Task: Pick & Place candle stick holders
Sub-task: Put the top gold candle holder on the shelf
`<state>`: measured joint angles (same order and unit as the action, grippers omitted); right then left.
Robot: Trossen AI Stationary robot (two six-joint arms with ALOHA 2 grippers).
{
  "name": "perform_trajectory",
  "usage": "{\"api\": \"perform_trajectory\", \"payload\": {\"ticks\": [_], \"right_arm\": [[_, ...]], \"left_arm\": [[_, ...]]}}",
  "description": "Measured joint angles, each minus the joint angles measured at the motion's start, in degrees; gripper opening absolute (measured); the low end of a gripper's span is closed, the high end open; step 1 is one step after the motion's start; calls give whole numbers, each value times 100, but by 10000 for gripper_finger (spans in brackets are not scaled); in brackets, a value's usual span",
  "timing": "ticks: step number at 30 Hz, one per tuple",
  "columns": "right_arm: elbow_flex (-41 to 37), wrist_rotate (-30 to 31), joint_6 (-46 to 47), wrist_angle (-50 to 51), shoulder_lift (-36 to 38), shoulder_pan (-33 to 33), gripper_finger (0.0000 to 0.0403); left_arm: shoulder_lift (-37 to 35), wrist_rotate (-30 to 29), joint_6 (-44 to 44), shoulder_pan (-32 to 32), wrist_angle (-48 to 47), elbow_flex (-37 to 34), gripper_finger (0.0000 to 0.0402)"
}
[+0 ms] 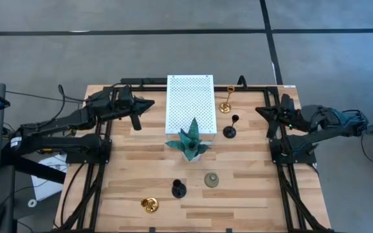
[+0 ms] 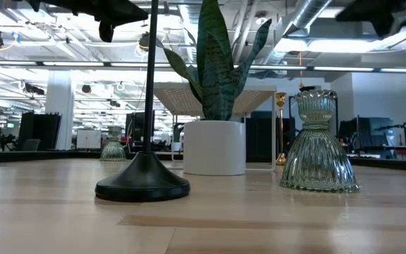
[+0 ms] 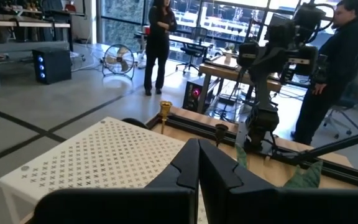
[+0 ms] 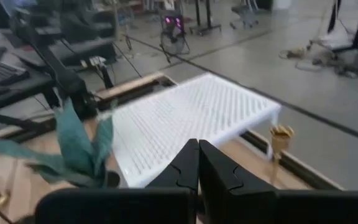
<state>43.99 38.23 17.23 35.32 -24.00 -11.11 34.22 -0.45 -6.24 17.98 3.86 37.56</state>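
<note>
In the high view one gold holder (image 1: 226, 102) stands right of the white board (image 1: 190, 103) and a second gold one (image 1: 149, 205) stands upright near the front edge. One black holder (image 1: 230, 129) stands right of the teal plant (image 1: 190, 141). Another black one (image 1: 179, 189) and a grey-green holder (image 1: 211, 180) stand in front of the plant. The low view shows a second grey-green holder (image 2: 113, 148) far back. My left gripper (image 1: 151, 103) hovers shut left of the board. My right gripper (image 1: 258, 111) hovers shut at the right, empty.
The white perforated board stands raised on legs at the table's far middle, and the potted plant (image 2: 213, 147) stands in front of it. A black frame rail (image 1: 173, 82) runs along the far edge. People stand in the room beyond (image 3: 157, 37).
</note>
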Motion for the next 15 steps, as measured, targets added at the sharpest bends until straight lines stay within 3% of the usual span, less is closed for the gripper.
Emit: {"api": "perform_trajectory", "payload": {"ticks": [8,15], "right_arm": [[-2,-994,-115,-874,-736,686,0],[-3,-1861,-133,-1117,-1338,1753,0]], "left_arm": [[0,554,-2,358,-2,0,4],[0,802,-4,430,-2,0,4]]}}
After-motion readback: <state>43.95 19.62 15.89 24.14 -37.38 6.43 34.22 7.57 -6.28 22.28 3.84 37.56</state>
